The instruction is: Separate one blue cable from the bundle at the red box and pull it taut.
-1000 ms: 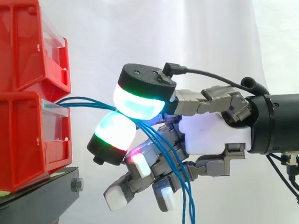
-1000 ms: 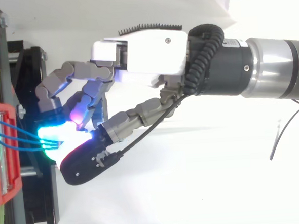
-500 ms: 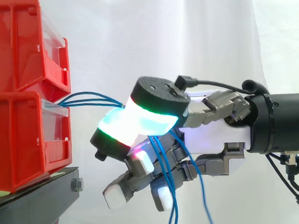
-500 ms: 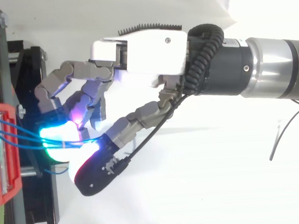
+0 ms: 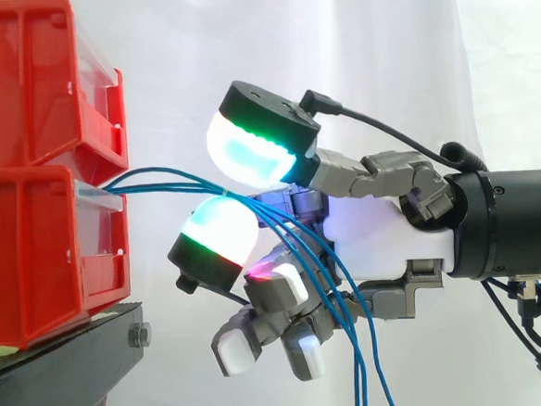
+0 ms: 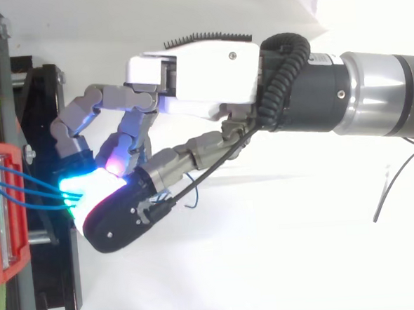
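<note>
The white curtain hangs behind everything. From the right the arm reaches in level, thick and dark. At the left two red bins sit stacked one on the other, on the black stand.

The hand is just short of the bins, not touching them, with its fingers curled. Its two big pads glow white with green and cyan bands. Seen from the side one is lifted above the other with a clear gap between them, so nothing is squeezed between those two.

The blue cables come out of the clear front lip of the lower bin as a small bundle. They run in a shallow arc to the hand, lie over the top of the lower pad, and bend down through the curled fingers. From there they drop out of the bottom of the side view, so the hand has them hooked rather than pinched.

From above, three strands cross from the bin to the glowing pads, close together and slightly bowed.
</note>
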{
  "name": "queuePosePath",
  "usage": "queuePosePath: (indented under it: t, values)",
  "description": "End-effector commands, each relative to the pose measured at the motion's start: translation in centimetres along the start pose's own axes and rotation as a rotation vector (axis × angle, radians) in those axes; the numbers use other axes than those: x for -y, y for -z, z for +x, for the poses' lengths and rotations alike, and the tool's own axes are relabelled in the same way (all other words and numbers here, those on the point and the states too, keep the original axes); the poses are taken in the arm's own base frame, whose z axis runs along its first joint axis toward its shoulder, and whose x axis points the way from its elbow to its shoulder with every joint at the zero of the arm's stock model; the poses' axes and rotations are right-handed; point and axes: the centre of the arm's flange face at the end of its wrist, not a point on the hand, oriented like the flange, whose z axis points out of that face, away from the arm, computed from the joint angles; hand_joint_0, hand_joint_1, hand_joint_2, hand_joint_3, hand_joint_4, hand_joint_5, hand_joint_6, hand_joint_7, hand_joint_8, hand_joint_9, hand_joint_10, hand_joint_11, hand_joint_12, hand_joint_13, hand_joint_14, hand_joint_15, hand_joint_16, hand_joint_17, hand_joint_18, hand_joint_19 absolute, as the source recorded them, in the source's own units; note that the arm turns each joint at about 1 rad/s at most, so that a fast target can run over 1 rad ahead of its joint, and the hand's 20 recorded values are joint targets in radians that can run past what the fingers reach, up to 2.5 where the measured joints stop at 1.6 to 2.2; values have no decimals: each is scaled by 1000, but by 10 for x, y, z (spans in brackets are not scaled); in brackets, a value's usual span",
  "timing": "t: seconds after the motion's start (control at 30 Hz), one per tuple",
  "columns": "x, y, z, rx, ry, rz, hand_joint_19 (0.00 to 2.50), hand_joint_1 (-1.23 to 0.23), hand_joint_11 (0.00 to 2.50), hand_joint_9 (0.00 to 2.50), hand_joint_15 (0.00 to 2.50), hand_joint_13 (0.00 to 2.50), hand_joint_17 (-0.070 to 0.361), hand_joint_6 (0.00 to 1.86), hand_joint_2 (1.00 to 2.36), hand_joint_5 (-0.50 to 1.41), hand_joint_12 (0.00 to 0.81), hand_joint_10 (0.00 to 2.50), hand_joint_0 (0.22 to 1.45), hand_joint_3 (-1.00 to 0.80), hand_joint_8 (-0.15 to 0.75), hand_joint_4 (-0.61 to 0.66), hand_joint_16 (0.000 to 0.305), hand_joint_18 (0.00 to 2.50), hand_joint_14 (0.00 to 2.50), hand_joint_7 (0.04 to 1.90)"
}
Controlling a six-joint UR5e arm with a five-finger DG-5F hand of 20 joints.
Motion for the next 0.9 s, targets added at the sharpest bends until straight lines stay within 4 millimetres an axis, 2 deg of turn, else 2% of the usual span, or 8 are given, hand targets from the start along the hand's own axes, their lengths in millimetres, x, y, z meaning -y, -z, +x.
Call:
queuePosePath:
  t: [0.0,0.1,0.2,0.27,0.37,0.47,0.7,0.87]
  values:
    - [-1,0,0,-1,0,-3,740,-491,921,1248,516,984,109,888,1000,-136,370,21,599,-500,405,102,48,1114,17,1170]
    - [0,0,0,-1,0,-2,745,-591,936,1228,536,1002,110,900,1000,-147,383,21,652,-500,397,70,49,1120,18,1175]
    - [-1,0,0,-1,0,-3,738,-692,965,1172,558,999,113,923,1007,-163,394,21,680,-422,402,129,50,1123,20,1133]
    - [-1,0,0,-2,0,-4,722,-792,1009,1132,555,993,114,933,1011,-172,398,21,740,-396,405,83,51,1117,19,1180]
    - [-1,0,0,-4,0,-2,688,-811,1061,1095,546,973,110,960,1004,-190,384,20,787,-451,415,42,49,1077,20,1106]
    - [-1,0,0,-2,0,-4,648,-850,1067,1091,545,962,103,972,1000,-196,373,20,835,-500,418,84,46,1023,19,1094]
    - [1,0,0,-3,0,-1,569,-904,1113,1154,521,964,95,967,1000,-182,362,23,812,-500,417,118,42,994,20,1051]
    - [0,0,0,-1,4,-3,569,-963,1123,1200,530,963,93,963,1000,-168,360,24,744,-500,422,147,41,978,21,1047]
